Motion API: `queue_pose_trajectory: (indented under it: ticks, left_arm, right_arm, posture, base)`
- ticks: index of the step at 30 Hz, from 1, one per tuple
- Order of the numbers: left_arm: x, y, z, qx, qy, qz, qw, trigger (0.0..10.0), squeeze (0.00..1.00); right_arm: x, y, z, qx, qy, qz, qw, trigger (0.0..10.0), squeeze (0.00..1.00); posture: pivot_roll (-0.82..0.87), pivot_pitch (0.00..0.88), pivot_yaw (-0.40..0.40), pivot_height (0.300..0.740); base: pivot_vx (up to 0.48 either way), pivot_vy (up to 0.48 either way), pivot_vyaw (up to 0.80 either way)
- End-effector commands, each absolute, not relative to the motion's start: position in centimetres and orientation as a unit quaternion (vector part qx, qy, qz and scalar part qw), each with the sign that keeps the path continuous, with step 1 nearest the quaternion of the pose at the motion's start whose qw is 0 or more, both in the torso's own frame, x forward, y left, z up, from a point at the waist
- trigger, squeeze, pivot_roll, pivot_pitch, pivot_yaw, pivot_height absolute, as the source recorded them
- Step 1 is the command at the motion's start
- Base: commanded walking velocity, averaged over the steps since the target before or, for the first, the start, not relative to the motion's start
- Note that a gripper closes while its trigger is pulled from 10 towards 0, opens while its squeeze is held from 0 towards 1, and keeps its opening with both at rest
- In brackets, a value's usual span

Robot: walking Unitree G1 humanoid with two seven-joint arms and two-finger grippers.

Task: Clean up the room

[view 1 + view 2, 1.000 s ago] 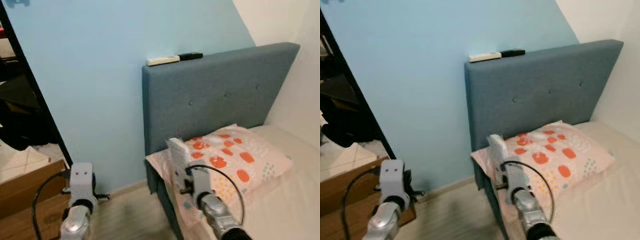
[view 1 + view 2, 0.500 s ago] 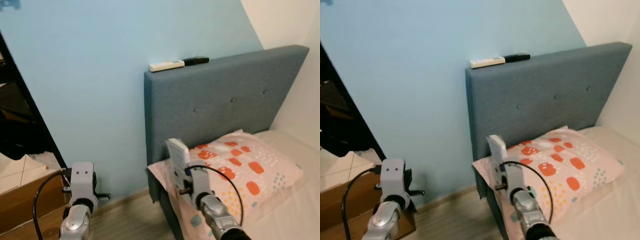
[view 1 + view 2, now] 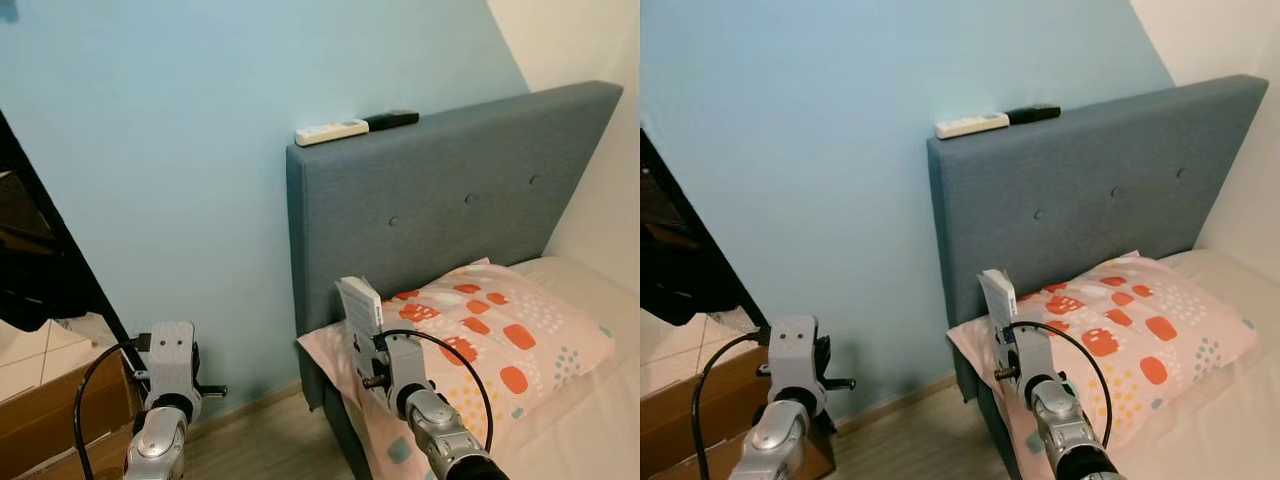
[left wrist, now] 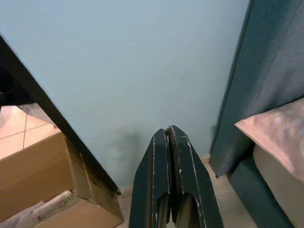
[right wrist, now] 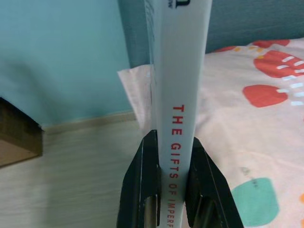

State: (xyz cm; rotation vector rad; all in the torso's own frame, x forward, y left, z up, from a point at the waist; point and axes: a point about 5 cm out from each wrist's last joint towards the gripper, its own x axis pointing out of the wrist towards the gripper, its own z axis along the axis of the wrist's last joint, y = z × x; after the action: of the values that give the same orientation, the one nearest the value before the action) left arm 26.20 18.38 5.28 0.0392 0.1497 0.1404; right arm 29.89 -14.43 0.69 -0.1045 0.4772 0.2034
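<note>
**Book clamped in right gripper, bedside**

Right gripper point(image 5: 172, 156) grips a white book point(image 5: 178, 95) upright by its spine, over the bed's corner beside the pillow point(image 3: 500, 330). Left gripper point(image 4: 169, 142) pressed shut, empty, facing wall. Wood floor point(image 3: 910, 435) lies between cardboard box point(image 4: 42, 175) and headboard point(image 3: 450, 190).

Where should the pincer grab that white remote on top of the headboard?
Take the white remote across its narrow width near the middle, coming from above. It lies flat along the thin headboard top against the wall, so its long sides are the free ones.
</note>
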Motion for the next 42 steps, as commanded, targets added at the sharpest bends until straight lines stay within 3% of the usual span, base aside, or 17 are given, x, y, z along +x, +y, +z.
queue_pose_trajectory:
  ticks: [1, 11, 20, 42]
  left_arm:
    - [26.0, 18.7, 5.0, 0.024, 0.083, 0.068, 0.994, 10.0, 0.0]
    - [26.0, 18.3, 4.9, 0.042, 0.089, 0.05, 0.994, 10.0, 0.0]
    - [26.0, 18.1, 4.7, 0.063, 0.096, 0.041, 0.993, 10.0, 0.0]
    - [25.8, 18.4, 4.1, 0.063, 0.108, 0.065, 0.99, 10.0, 0.0]
  right_arm:
    - [30.0, -13.8, 1.0, -0.046, 0.223, 0.107, 0.968, 10.0, 0.0]
    - [30.0, -13.8, 0.9, -0.045, 0.224, 0.106, 0.968, 10.0, 0.0]
    - [29.9, -13.9, 0.8, -0.045, 0.226, 0.105, 0.967, 10.0, 0.0]
    - [30.2, -14.6, 1.1, -0.049, 0.224, 0.092, 0.969, 10.0, 0.0]
  posture:
    - [-0.03, 0.0, 0.02, 0.74]
    - [-0.03, 0.0, 0.023, 0.74]
    - [-0.03, 0.0, 0.025, 0.74]
    - [-0.04, 0.0, 0.013, 0.74]
  base:
    - [0.0, 0.48, 0.0]
    - [0.0, 0.0, 0.0]
    - [0.0, -0.48, 0.0]
    - [0.0, 0.0, -0.03]
